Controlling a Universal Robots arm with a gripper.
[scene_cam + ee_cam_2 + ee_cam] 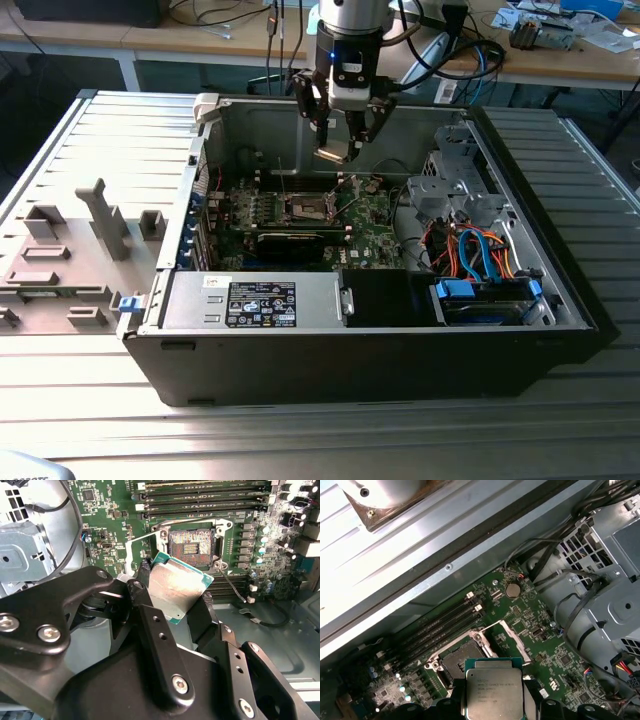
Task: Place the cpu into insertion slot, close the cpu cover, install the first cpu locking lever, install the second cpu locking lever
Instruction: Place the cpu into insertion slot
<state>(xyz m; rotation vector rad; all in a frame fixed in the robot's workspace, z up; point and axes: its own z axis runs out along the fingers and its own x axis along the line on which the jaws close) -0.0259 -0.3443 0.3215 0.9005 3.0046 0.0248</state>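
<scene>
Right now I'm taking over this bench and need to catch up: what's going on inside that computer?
The robot arm hangs over an open computer case, its jaws shut on a small square chip. The chip is in the air above the green board, close to the socket, which is empty. Nothing is seated yet.

1. The black linked-bar metal gripper (337,148) is showing matte finger links (160,645) studded with silver socket-head screws (50,633) in the second wrist view.
2. A silver-grey cylindrical wrist (350,15) is carrying a black collar with a blue light (345,47) and a white block (350,97).
3. Black cables (440,62) are looping beside the wrist.
</scene>
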